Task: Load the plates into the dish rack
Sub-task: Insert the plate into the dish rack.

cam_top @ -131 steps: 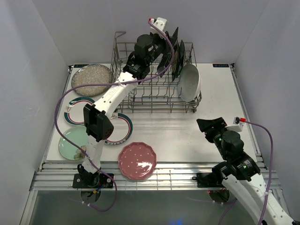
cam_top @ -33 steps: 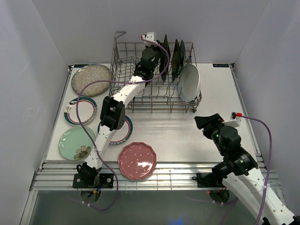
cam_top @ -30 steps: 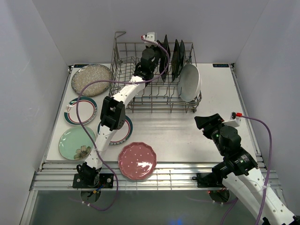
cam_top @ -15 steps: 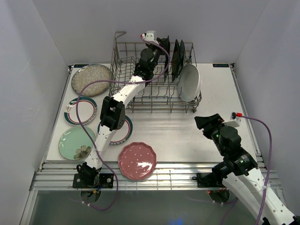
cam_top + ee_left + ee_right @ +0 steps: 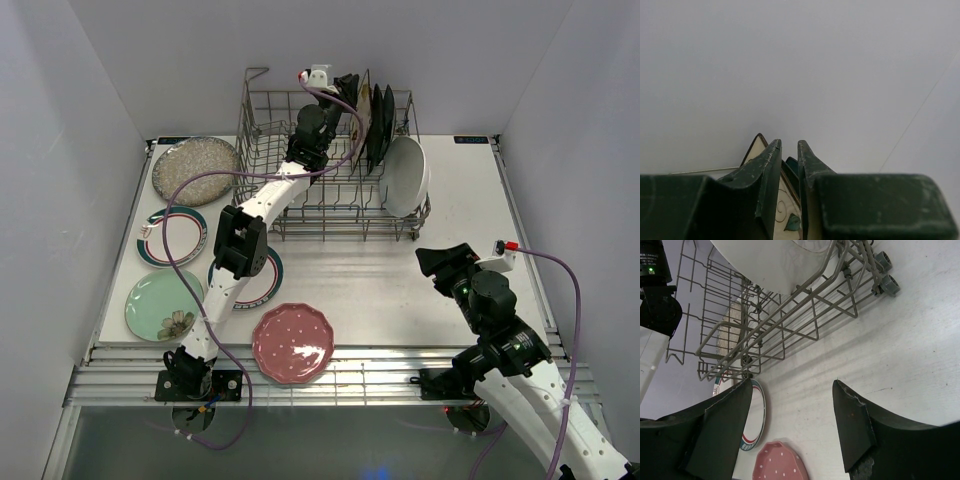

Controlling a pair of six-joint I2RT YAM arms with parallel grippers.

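The grey wire dish rack (image 5: pixel 300 215) stands at the back of the table. My left gripper (image 5: pixel 345 88) is high over the rack's back. It is slightly open and has let go of the cream floral square plate (image 5: pixel 363 100), which stands upright among the tines. In the left wrist view the plate's brown rim (image 5: pixel 785 210) runs between my narrowly spaced fingers (image 5: pixel 771 165). Two dark plates (image 5: pixel 385 125) and a white oval plate (image 5: pixel 405 175) stand to its right. My right gripper (image 5: pixel 440 265) is open and empty, low over the table in front of the rack (image 5: pixel 790 320).
Flat on the table at the left lie a speckled silver plate (image 5: pixel 195 170), two teal-rimmed white plates (image 5: pixel 172 237) (image 5: pixel 262 280), a pale green plate (image 5: pixel 155 305) and a pink scalloped plate (image 5: pixel 293 343). White walls enclose the table.
My left gripper has shifted slightly left at the rack's back and let go of the plate, whose cream face now shows. The right arm has barely moved.
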